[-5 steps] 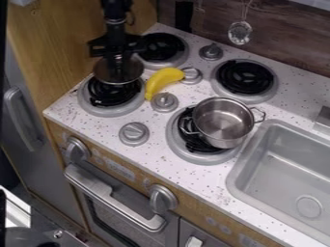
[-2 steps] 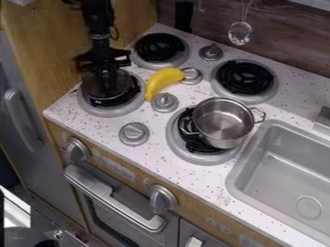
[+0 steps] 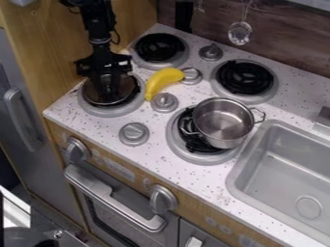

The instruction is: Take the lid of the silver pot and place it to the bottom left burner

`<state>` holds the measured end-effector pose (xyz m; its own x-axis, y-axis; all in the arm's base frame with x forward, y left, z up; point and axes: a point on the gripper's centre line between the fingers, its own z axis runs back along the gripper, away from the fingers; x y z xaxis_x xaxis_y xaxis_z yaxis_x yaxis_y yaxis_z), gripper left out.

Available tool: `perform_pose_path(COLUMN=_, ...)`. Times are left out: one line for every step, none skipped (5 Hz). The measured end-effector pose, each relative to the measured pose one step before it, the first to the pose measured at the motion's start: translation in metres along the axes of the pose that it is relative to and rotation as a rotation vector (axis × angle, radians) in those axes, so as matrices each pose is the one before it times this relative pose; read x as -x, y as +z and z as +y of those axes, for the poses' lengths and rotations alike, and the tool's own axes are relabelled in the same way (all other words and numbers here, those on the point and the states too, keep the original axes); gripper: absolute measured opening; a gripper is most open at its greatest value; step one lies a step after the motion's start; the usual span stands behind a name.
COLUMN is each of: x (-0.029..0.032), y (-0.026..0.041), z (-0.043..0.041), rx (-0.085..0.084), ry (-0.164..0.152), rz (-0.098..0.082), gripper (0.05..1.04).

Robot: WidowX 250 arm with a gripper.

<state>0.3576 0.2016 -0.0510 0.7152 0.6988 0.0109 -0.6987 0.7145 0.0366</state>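
The black gripper (image 3: 109,91) hangs down from the upper left, at the silver pot lid (image 3: 95,91). I cannot tell from this view if the gripper is clamped on the lid or apart from it. The lid is over the bottom left burner (image 3: 97,111), and it covers a big part of the black coil. Whether the lid rests fully on this burner, I cannot tell.

The silver pot (image 3: 222,123) stands without its lid on the bottom right burner (image 3: 184,151). It is upright, off to the right side of the coil, with 2 loop handles, and its inside is visible. The yellow banana (image 3: 162,79) lies on the speckled countertop (image 3: 151,159), between the bottom left burner and the top right burner (image 3: 243,77), near 2 of the 4 grey stove knobs on the top. The top left burner (image 3: 161,47) is behind the lid. The grey sink (image 3: 283,159) is to the right of the pot, and a clear ladle-like utensil (image 3: 240,33) hangs before the back wall.
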Motion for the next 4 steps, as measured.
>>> perform_pose_path(x=0.01818, y=0.02959, z=-0.01324, rx=0.0073, ry=-0.0871, rz=-0.0545, gripper=0.912)
perform_pose_path(x=0.01283, y=0.04785, z=-0.01939, rx=0.0515, ry=-0.1049, rz=-0.0984, gripper=1.001)
perform_pose_path(x=0.02110, y=0.00792, z=-0.00262, rx=0.0094, ry=-0.0626, rz=0.0138, gripper=0.998)
perform_pose_path(x=0.02032, y=0.00358, z=-0.00695, rx=0.0032, ry=-0.0845, rz=0.0093, gripper=0.998)
